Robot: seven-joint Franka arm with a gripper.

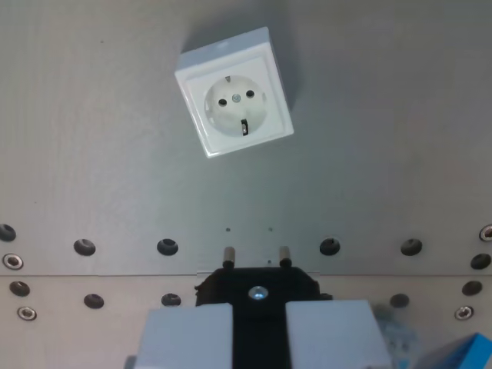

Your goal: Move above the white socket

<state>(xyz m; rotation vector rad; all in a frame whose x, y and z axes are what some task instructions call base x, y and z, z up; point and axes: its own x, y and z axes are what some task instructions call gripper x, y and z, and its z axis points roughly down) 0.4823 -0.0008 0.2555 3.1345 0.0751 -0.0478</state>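
A white square socket [234, 92] lies flat on the grey metal table in the upper middle of the wrist view, turned a little anticlockwise. Its round recess shows two pin holes and an earth clip. My gripper [259, 309] is at the bottom middle, well below the socket in the picture. Its two grey fingers [188, 334] are shut on a black plug [231, 288]. The plug's two metal pins [228, 254] point toward the socket. The plug's lower part is hidden between the fingers.
A row of dark holes [167, 247] and screws [12, 261] runs across the grey table [400, 154] below the socket, along a plate seam. A blue object [465, 354] shows at the bottom right corner.
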